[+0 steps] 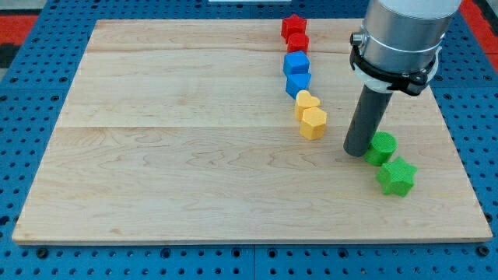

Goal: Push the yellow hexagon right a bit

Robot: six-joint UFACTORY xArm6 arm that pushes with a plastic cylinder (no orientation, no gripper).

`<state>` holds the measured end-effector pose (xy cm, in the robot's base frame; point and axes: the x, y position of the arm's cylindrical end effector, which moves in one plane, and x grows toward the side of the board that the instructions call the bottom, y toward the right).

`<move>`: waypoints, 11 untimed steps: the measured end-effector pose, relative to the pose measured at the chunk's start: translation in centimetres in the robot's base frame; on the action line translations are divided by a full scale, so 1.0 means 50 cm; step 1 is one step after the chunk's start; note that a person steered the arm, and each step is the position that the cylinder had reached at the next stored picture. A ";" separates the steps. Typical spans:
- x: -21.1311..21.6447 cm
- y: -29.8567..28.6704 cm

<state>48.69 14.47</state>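
Observation:
The yellow hexagon (313, 123) lies on the wooden board (179, 155), right of centre. A yellow heart (306, 102) touches it just above. My tip (357, 150) rests on the board to the right of the hexagon and slightly below it, a small gap away. The tip sits right against the left side of a green cylinder (381, 148).
A green star (396, 176) lies below the cylinder. Above the yellow blocks runs a column: two blue blocks (296, 63) (298, 83), then a red star (292, 26) and a red block (298, 42) at the top. The board's right edge is near the green blocks.

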 end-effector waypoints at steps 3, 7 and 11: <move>0.017 -0.009; -0.078 -0.183; -0.082 -0.074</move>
